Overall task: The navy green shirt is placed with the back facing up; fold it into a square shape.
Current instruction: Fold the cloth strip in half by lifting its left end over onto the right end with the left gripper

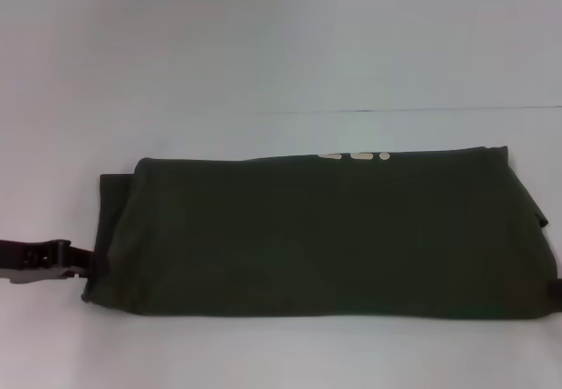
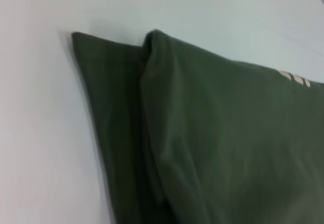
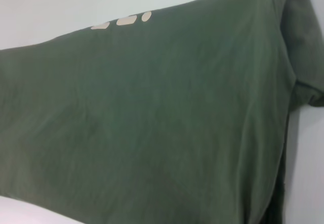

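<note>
The navy green shirt (image 1: 316,235) lies flat on the table, folded into a long wide band. A few cream marks of its lettering (image 1: 354,155) peek out at the far folded edge. In the left wrist view the shirt's left end (image 2: 202,133) shows two layers, the upper one folded over a lower flap. In the right wrist view the shirt's right part (image 3: 162,113) fills the picture. My left gripper (image 1: 77,262) sits low at the shirt's left end, right against the cloth edge. Only a dark sliver of my right gripper (image 1: 556,291) shows, at the shirt's right end.
The pale table (image 1: 263,55) stretches beyond the shirt on the far side, and a narrow strip of it (image 1: 263,354) runs along the near side. A faint seam line crosses the table behind the shirt.
</note>
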Robot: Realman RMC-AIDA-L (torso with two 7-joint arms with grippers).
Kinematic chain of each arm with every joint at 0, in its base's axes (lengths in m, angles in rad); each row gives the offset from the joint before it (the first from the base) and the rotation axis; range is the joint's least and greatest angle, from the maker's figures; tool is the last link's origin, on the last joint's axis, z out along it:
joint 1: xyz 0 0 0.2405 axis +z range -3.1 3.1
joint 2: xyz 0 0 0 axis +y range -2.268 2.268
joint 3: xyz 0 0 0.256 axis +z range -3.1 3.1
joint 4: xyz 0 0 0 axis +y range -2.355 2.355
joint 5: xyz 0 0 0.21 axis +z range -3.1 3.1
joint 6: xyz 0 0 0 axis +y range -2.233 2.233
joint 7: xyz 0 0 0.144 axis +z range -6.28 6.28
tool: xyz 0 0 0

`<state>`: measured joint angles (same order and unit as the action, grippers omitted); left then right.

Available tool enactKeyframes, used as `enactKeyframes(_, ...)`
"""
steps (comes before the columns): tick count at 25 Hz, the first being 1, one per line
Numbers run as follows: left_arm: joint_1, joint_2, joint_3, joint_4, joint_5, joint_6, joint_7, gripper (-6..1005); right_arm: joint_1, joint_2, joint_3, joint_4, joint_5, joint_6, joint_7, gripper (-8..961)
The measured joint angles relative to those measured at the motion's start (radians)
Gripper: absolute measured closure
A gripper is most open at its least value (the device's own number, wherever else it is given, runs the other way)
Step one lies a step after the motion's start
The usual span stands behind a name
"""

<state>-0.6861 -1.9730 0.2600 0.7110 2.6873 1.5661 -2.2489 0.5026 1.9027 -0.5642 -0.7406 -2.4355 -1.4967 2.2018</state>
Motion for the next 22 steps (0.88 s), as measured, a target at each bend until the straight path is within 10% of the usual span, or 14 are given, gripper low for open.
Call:
enactKeyframes(7, 0.001, 0.003, -0.038, 0.001, -0.017, 0.005, 0.005, 885, 0.002, -0.005, 0.051, -0.014, 0.007, -0.010, -0.018, 589)
enactKeyframes(9, 0.001, 0.005, -0.045, 0.001, -0.043, 0.006, 0.006, 671, 0.006, -0.009, 0.064, -0.023, 0.022, -0.007, -0.032, 525)
enactKeyframes(16, -0.011, 0.012, -0.052, -0.013, -0.121, -0.026, -0.039, 380, 0.020, -0.011, 0.143, -0.031, 0.232, 0.042, -0.219, 288)
enactKeyframes(22, 0.001, 0.016, -0.072, -0.005, -0.132, -0.016, -0.162, 148, 0.013, 0.030, 0.141, -0.002, 0.425, -0.027, -0.620, 99)
